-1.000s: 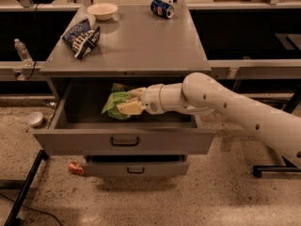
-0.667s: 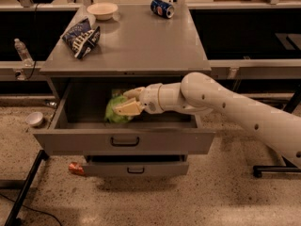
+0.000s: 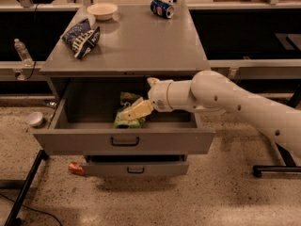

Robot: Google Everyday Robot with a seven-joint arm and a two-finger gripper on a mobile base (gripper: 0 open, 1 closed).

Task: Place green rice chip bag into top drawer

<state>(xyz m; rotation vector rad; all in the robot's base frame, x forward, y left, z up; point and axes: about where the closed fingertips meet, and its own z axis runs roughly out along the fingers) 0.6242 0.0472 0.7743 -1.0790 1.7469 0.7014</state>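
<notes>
The gripper (image 3: 128, 114) reaches into the open top drawer (image 3: 123, 141), open and clear of the green rice chip bag (image 3: 128, 123), which rests near the drawer's front wall. Withdraw upward without snagging the desk (image 3: 141, 41) edge.

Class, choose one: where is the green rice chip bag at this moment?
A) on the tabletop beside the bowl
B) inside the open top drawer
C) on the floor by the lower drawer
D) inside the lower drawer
B: the green rice chip bag lies inside the open top drawer, with the gripper reaching in over it.
</notes>
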